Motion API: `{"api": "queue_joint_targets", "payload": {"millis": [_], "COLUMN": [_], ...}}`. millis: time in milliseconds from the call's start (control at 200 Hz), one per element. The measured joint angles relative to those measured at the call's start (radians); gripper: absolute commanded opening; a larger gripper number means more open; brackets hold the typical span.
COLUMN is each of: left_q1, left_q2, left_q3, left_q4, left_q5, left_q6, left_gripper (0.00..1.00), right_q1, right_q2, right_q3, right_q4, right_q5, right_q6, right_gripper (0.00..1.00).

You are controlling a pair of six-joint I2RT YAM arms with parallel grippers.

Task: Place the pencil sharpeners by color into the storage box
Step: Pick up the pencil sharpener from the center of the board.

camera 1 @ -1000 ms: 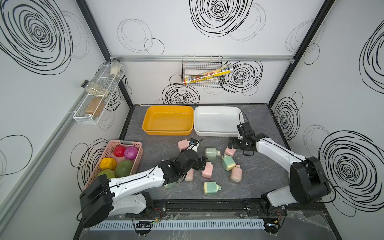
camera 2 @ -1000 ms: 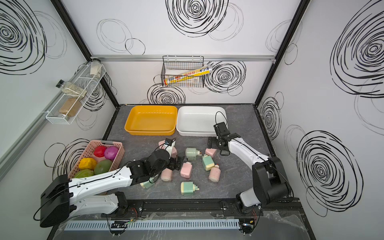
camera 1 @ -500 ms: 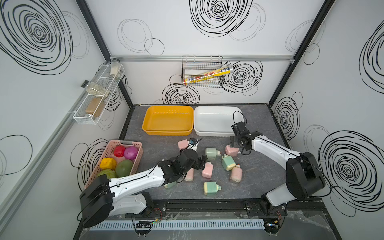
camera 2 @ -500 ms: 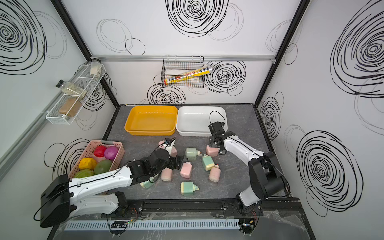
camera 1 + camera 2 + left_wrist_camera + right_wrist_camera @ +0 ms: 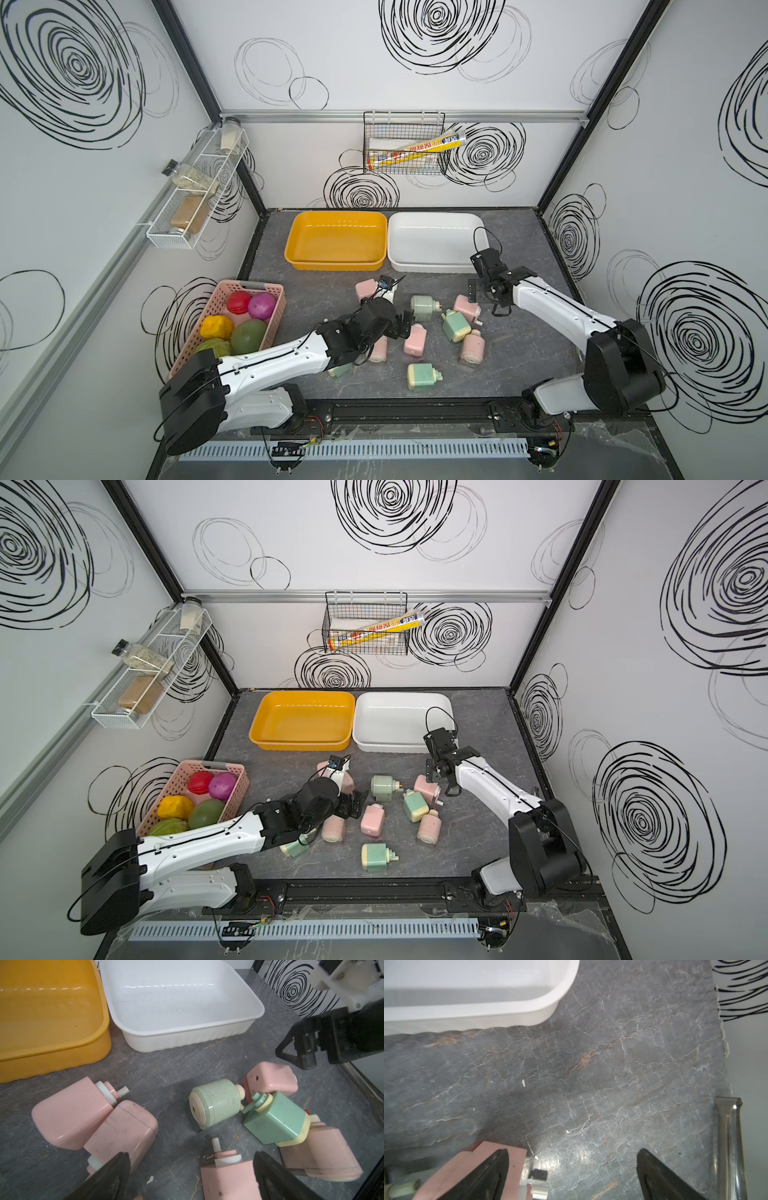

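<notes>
My left pincer point(image 5: 189, 1178) is spread, a pink sharpener point(image 5: 226, 1176) off-centre between its fingers point(image 5: 108, 1178); closing may skew it or knock the neighbour point(image 5: 122, 1130) beside; my right pincer point(image 5: 571, 1174), spread too, has a second sharpener point(image 5: 477, 1159) outside one finger point(image 5: 488, 1174); it would shut on bare counter point(image 5: 591, 1084).

The grey marbled table point(image 5: 523, 361) holds a yellow tub point(image 5: 332, 264) and a white tub point(image 5: 432, 267) beyond the left pincer point(image 5: 189, 1159), a pink basket point(image 5: 249, 284) off to its left, and pencil sharpeners point(image 5: 422, 376) scattered around it.
</notes>
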Motion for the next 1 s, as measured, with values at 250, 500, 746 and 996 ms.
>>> {"api": "queue_joint_targets", "payload": {"millis": [250,500,746,996], "left_q1": [0.006,0.009,0.013,0.013], "left_q2": [0.000,0.000,0.000,0.000], "left_q3": [-0.001,-0.001,-0.001,-0.001], "left_q4": [0.000,0.000,0.000,0.001], "left_q5": [0.006,0.006,0.006,0.006], "left_q6": [0.000,0.000,0.000,-0.005], "left_gripper": [0.99,0.99,0.99,0.99], "right_q1": [0.002,0.008,0.012,0.043], "right_q2": [-0.093,-0.121,-0.146,-0.102], "right_q3": [-0.002,-0.060,-0.096,-0.095], "right_q4": [-0.019,-0.101,-0.135,-0.114], "right_q5": [-0.240,-0.287,-0.302,-0.305], "right_q6": [-0.077,-0.071,-0.055,-0.047], "right_gripper": [0.99,0.99,0.99,0.99]}}
